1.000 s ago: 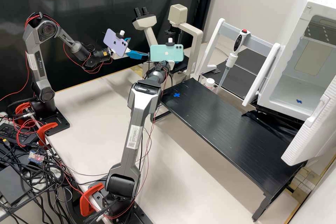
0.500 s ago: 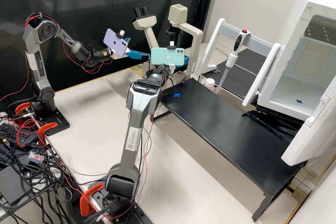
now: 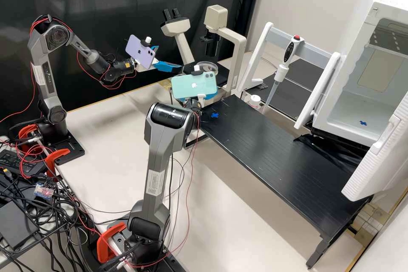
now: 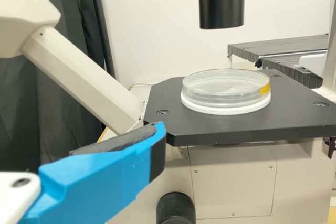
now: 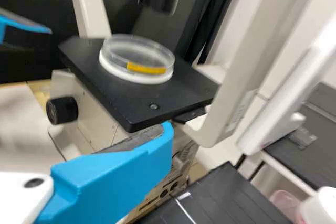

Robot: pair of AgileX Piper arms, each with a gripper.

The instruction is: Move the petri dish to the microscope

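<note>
A: Where is the dish (image 4: 226,90) lying?
B: It is resting level on a white ring (image 4: 226,109) on the scope's black stage (image 4: 210,129), below the dark tube (image 4: 221,1). Yellow tape is marking its side.
A: What is the left end effector (image 3: 169,57) doing?
B: It is pointing in near the stage, apart from the dish. Its fingers are standing well apart, gripping nothing.
A: And the right end effector (image 3: 209,94)?
B: It is pointing in between stage and black platform (image 3: 276,148). It is standing open, pad baring, holding nothing; I am not able to tell exactly how wide.
A: What else are we logging?
B: A pipette (image 3: 290,50) is hanging on the rack (image 3: 316,56); a white-capped bottle (image 3: 254,101) is standing near its tip.
</note>
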